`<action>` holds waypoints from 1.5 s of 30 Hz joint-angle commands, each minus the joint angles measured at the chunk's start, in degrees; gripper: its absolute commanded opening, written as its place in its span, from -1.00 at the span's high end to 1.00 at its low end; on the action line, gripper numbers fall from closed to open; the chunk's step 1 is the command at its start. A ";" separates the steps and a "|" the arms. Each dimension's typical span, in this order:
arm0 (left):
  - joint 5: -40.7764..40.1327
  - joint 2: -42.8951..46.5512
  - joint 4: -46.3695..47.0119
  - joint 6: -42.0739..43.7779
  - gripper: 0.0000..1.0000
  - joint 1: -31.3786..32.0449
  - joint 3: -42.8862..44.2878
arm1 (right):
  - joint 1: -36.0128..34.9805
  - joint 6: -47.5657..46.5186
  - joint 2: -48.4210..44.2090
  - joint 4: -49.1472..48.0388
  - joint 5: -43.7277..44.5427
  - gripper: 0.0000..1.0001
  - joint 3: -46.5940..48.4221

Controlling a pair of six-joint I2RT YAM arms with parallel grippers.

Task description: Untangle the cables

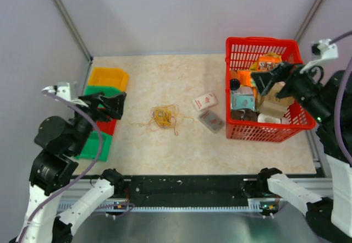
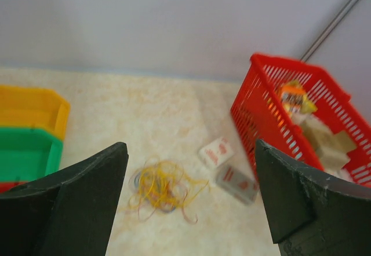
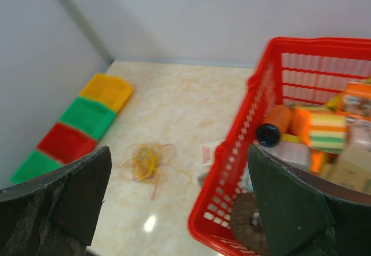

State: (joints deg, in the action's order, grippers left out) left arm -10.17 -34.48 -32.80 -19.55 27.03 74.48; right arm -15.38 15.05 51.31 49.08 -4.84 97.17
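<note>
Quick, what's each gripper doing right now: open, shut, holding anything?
Left gripper: open, holding nothing.
Right gripper: open, holding nothing, above the red plastic basket.

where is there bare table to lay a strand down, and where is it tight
Bare: the far stretch of table behind the cables, between the yellow bin and the red basket; also the near strip in front of the cables. Crowded: between cables and basket, where two packets lie; the basket itself is full.
</note>
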 commanded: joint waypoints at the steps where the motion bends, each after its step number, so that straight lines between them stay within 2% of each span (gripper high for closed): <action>1: -0.99 2.04 -6.75 -1.89 -0.88 -0.22 -6.87 | -17.16 1.92 7.55 -4.87 3.73 -0.98 1.53; 3: -0.99 3.62 -8.50 -3.47 -0.88 -0.31 -10.13 | -27.46 1.04 13.35 -5.13 10.97 -0.98 3.37; 4: -1.25 4.41 -9.30 -4.35 -0.87 -0.22 -12.06 | -30.99 1.12 16.08 -5.74 11.69 -0.98 4.08; 9: -2.57 6.61 -13.78 -8.39 -0.79 -0.22 -18.83 | -39.90 4.45 29.88 -10.83 9.33 -0.98 1.81; 12: -6.68 8.37 -18.16 -12.68 -0.77 -0.22 -21.56 | -40.70 7.70 37.79 -15.75 6.08 -0.98 -1.97; 14: -8.89 10.73 -20.28 -16.64 -0.83 -0.22 -23.58 | -40.70 8.51 42.88 -16.21 6.77 -0.98 -2.86; 18: -6.01 16.19 -16.96 -17.72 -0.89 -0.22 -27.54 | -40.70 6.23 49.92 -18.83 7.30 -0.98 -4.26; 21: -4.25 16.38 -16.16 -21.66 -0.94 -0.22 -28.94 | -40.70 3.06 53.80 -22.44 9.22 -0.98 -5.40; 26: 2.60 14.18 -14.58 -28.17 -0.82 -0.13 -33.16 | -40.61 -1.15 58.80 -32.89 14.32 -0.96 -9.27; 32: 5.16 15.31 -12.30 -35.10 -0.68 -0.22 -39.05 | -40.78 -1.86 64.87 -35.45 18.46 -0.88 -9.10; 37: 4.63 17.60 -10.45 -41.87 -0.62 -0.22 -42.74 | -40.70 -0.55 67.52 -38.17 21.36 -0.67 -10.94; 42: 6.66 16.38 -7.64 -43.82 -0.59 -0.22 -45.21 | -40.70 0.33 69.18 -41.34 20.58 -0.33 -13.05; 43: 6.92 16.03 -7.20 -44.08 -0.61 -0.22 -45.47 | -40.61 0.33 69.62 -41.52 20.31 -0.19 -13.14; 45: 7.10 15.15 -6.41 -44.87 -0.80 -0.22 -46.09 | -40.61 0.33 69.72 -41.61 19.79 0.21 -13.58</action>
State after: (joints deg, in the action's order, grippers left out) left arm -4.58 -17.78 -44.47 -61.17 27.05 29.54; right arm -55.77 14.70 119.79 11.38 14.20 84.25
